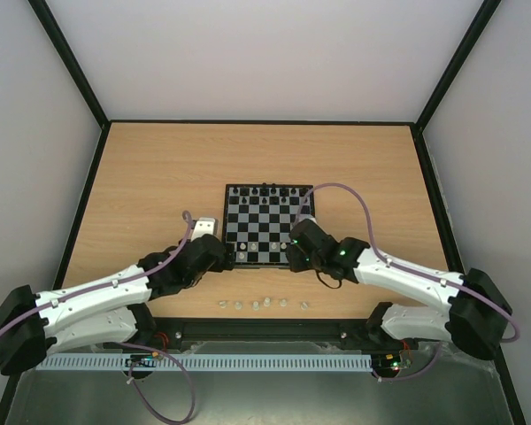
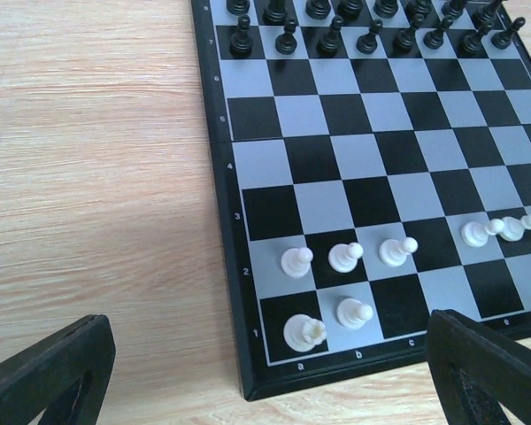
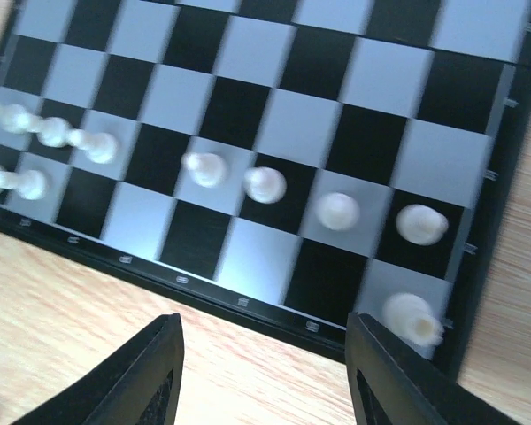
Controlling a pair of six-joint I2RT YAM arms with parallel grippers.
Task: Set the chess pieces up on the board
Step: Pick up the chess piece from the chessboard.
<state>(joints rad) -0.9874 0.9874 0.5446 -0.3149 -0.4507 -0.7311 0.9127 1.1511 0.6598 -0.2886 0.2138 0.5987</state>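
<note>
Left gripper [image 2: 265,367] hung spread fully wide and empty over the near left corner of the small black-and-white chequered board [image 2: 248,354]. Two of the tiny whitish chess pieces [image 2: 303,331] stood between its black fingers [image 2: 49,376], with three more just beyond them. Right gripper [image 3: 264,376] stood about half apart and held nothing, fingers [image 3: 398,376] just short of the board's near right edge; that view was blurred. A whitish corner piece [image 3: 411,317] sat just ahead of its right-hand finger. Loose whitish pieces [image 1: 261,304] lay on the wooden table [image 1: 159,168], behind both sets of fingers. Risks, as judged: a finger passing low could topple the seated row or shove the light board, and so small a piece might squirt out of an off-centre pinch. Pieces ahead-left of the right fingers looked crowded, perhaps fallen; could not tell.
</note>
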